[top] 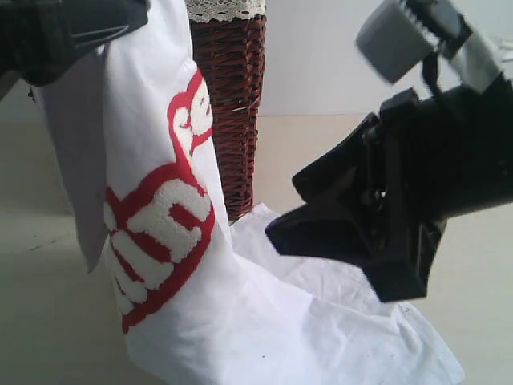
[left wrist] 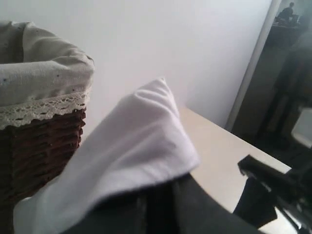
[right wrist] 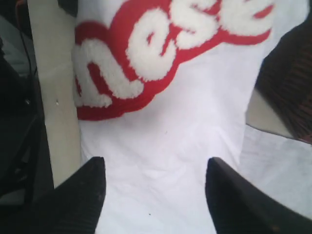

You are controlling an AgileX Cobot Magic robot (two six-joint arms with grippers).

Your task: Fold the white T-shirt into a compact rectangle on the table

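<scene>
The left claw [top: 76, 28] sits at the top of the exterior view, clamped on an upper fold of the white T-shirt [top: 192, 321], and the cloth hangs down from it in a long drape. In the left wrist view that fold lies bunched over the dark claw body, which hides the tips themselves. The fuzzy white lettering [top: 160, 233] outlined in red (only part of the word shows) faces the exterior camera and runs down the hanging cloth. The shirt's lower part lies in creases on the pale worktop [top: 48, 321], in front of the dark wicker basket [top: 236, 120] with its lace trim [top: 224, 10]. The right claw [right wrist: 155, 170] is high above this lower cloth, its two black fingers [right wrist: 80, 200] set apart. The shirt shows through the gap between them, and they grip nothing.
</scene>
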